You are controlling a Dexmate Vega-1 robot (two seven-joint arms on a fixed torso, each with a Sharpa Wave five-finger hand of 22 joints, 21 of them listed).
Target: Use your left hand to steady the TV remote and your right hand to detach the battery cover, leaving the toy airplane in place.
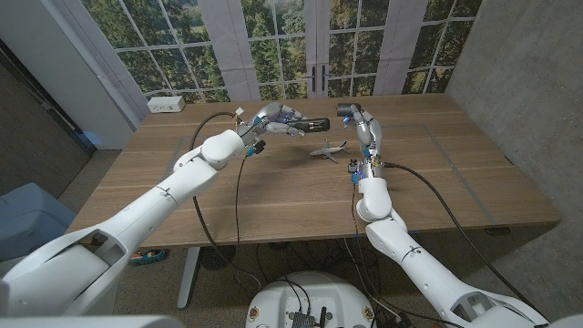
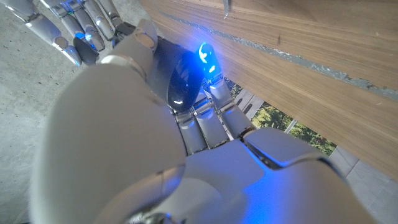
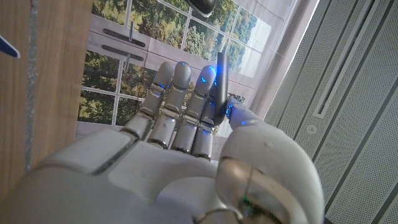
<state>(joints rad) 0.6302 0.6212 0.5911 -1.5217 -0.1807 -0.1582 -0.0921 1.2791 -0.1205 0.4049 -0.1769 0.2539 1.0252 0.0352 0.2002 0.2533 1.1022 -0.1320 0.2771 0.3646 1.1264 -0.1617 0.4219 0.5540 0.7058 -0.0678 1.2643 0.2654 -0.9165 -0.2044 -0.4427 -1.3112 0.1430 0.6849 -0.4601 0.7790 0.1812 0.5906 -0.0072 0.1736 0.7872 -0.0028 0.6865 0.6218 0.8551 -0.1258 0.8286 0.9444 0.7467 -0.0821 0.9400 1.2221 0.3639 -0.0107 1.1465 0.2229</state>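
Fingers of the left hand (image 1: pixel 273 118) grasp the remote (image 1: pixel 314 125) above the tabletop (image 1: pixel 273 196); the right hand (image 1: pixel 357 117) pinches the cover (image 3: pixel 221 81). The airplane (image 1: pixel 328 150) sits between.

- Left arm reaches from the near left corner diagonally over the table (image 1: pixel 273 196), elbow bent, wrist raised above the far middle of the table.
- Left hand (image 1: pixel 278 120) is lifted off the table, fingers wrapped round the remote (image 1: pixel 312 125), which sticks out toward the right hand.
- Right arm comes from the near right corner, forearm rising steeply over the table's middle right.
- Right hand (image 1: pixel 363 123) is raised off the table, just beside the remote's free end, fingers pointing forward and close together.
- Right wrist view: thumb and fingers (image 3: pixel 205 93) pinch a thin dark battery cover (image 3: pixel 221 78) on edge.
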